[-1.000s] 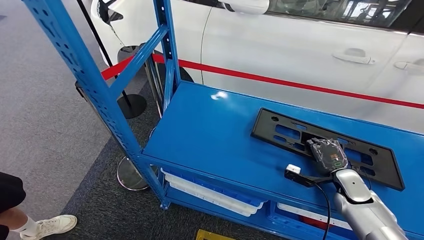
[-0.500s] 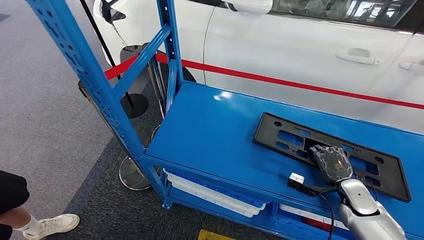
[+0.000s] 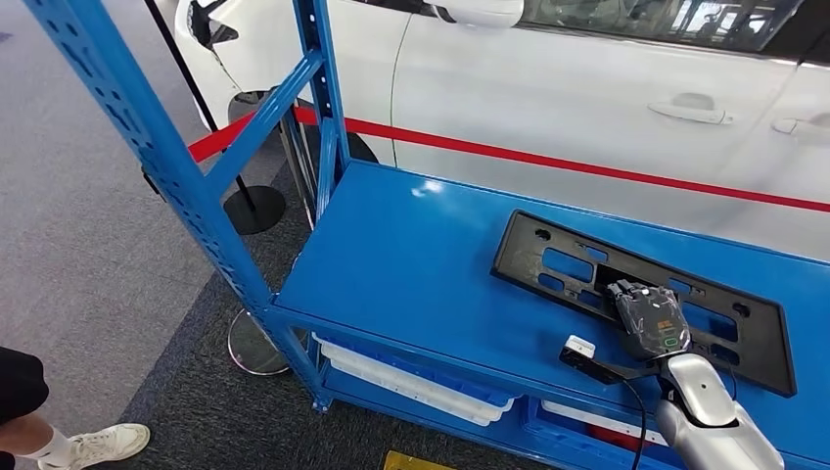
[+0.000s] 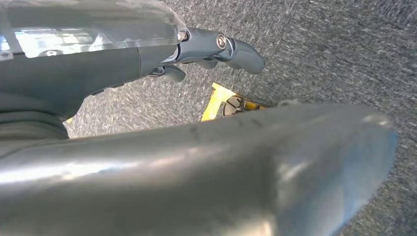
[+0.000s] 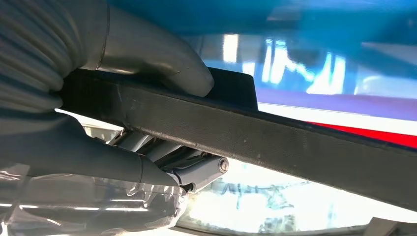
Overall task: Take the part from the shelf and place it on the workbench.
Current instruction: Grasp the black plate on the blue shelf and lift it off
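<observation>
Now we see the right hand (image 3: pixel 651 318) gripping the black part's (image 3: pixel 563 264) near edge on the blue shelf (image 3: pixel 411 255); left hand (image 4: pixel 147 54) holds nothing.

Right hand clamped on the plate, left arm hanging

The right arm (image 3: pixel 710 426) reaches forward over the shelf's front edge, and the right hand (image 3: pixel 651 318) grips the black plate (image 3: pixel 548 264), thumb (image 5: pixel 162 61) on one face, fingers (image 5: pixel 196 169) on the other. The left hand (image 4: pixel 211 46) hangs over the floor, fingers loosely curled, holding nothing.
</observation>
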